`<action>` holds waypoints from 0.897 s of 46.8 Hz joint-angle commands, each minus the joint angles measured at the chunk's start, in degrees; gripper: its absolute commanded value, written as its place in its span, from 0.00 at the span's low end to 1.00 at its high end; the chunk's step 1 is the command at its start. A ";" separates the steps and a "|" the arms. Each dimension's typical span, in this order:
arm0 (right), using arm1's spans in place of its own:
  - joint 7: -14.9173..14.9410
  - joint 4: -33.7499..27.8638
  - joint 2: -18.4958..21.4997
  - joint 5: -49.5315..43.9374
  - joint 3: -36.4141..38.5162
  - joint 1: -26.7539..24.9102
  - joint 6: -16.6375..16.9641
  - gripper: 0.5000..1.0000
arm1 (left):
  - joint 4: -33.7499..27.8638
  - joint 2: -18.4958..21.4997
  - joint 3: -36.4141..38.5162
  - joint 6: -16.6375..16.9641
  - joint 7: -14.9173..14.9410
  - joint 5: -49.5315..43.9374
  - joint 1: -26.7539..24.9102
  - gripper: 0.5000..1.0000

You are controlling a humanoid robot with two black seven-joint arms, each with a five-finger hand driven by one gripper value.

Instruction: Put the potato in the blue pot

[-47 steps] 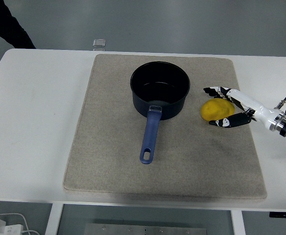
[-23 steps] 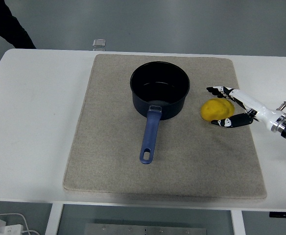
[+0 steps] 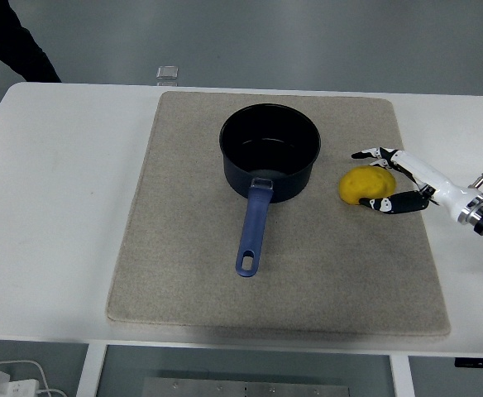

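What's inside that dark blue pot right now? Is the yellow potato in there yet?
Nothing shows inside the dark blue pot: its dark bottom looks bare, though the near wall hides a strip. The yellow potato lies on the beige mat beside the pot, between the right hand's spread fingers.

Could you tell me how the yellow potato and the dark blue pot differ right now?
The lumpy yellow potato is far smaller than the round dark blue pot. The potato sits between the right hand's open fingers; the pot stands untouched, handle toward the near edge. Both rest on the beige mat.
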 commanded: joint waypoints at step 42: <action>0.00 1.14 -0.70 8.19 0.18 9.73 0.39 0.00 | -0.27 0.00 0.09 0.00 0.00 0.00 0.00 0.99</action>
